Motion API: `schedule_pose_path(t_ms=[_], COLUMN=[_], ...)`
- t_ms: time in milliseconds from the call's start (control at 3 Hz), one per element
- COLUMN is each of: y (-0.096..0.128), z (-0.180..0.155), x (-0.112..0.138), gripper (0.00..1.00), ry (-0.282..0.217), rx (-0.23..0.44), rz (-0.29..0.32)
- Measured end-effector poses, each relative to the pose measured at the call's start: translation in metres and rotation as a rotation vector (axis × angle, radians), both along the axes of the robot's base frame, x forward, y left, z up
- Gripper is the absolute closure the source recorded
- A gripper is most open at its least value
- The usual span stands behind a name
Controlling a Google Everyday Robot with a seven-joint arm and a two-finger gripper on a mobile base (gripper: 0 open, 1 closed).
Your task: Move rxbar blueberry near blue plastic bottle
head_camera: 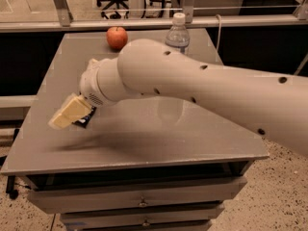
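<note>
The rxbar blueberry lies on the left part of the table, and only a dark sliver of its wrapper shows under my gripper. My gripper is cream coloured, points down and to the left, and sits right over the bar. The blue plastic bottle stands at the back of the table, right of centre. Its white cap and clear shoulders show above my arm, which hides the lower part. The bar is far from the bottle.
A red apple sits at the back of the grey table, left of the bottle. My thick white arm crosses the table from the right. Drawers are below the front edge, and a rail runs behind the table.
</note>
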State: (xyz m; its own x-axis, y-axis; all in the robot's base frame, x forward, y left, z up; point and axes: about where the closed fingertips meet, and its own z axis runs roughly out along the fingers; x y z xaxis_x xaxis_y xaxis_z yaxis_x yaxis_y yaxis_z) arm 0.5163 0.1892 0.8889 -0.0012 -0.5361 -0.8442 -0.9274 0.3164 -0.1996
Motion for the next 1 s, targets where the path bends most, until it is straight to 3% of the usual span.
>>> schedule_pose_path(t_ms=[667, 1000], y=[-0.015, -0.012], z=[-0.027, -0.040], x=[0.009, 0.011], gripper=[0.00, 0.00], ry=[0.043, 0.067], rx=[-0.040, -0.044], rz=[-0.009, 0.000])
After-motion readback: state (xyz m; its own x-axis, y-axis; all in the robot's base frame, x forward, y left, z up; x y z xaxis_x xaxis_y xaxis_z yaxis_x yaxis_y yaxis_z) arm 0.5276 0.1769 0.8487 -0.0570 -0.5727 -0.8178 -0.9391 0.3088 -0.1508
